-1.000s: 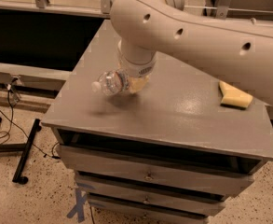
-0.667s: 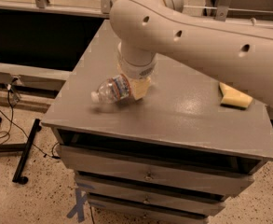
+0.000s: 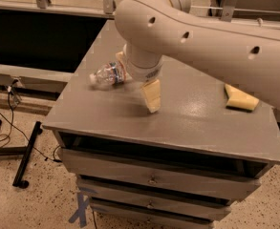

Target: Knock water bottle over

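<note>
The water bottle (image 3: 108, 74) is a small clear ribbed bottle with a red-white-blue label. It lies tipped on its side on the grey cabinet top (image 3: 192, 123), white cap pointing left toward the left edge. My gripper (image 3: 137, 79) hangs from the big white arm just right of the bottle's base. Its cream fingers are spread apart: one finger (image 3: 151, 97) points down at the tabletop, the other sits behind the bottle's base. The jaws stand open and do not clamp the bottle.
A yellow wedge-shaped sponge (image 3: 241, 99) lies on the right of the top. Drawers (image 3: 151, 178) sit below the front edge. Cables (image 3: 1, 128), a black stand leg (image 3: 27, 154) and a blue tape cross (image 3: 80, 209) are on the floor at the left.
The bottle has moved back from the front edge, still lying flat with its cap near the left edge. The gripper has swung, with one finger now pointing down right of the bottle.
</note>
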Motion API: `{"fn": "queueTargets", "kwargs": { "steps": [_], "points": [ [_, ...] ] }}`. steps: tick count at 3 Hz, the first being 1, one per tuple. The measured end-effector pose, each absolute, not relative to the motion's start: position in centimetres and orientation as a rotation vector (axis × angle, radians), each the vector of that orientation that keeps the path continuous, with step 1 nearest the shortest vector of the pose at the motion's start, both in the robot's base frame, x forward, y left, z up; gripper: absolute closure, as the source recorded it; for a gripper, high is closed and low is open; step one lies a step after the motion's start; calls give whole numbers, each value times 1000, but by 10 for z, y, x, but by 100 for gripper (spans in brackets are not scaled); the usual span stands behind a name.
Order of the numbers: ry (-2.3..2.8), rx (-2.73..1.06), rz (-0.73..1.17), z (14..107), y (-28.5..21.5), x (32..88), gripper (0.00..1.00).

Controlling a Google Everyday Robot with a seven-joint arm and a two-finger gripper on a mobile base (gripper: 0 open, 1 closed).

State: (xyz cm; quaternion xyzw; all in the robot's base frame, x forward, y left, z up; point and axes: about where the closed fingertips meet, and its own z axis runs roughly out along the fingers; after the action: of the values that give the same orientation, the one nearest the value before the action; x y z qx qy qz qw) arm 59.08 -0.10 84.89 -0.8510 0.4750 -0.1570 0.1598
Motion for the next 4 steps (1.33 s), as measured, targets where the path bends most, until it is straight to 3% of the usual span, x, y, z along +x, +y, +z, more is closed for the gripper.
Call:
{"fn": "queueTargets", "kwargs": {
  "steps": [2, 4],
  "points": [
    [1525, -2298, -217, 872, -30, 605, 0],
    [1741, -1923, 167, 899, -110, 629, 0]
  ]
}}
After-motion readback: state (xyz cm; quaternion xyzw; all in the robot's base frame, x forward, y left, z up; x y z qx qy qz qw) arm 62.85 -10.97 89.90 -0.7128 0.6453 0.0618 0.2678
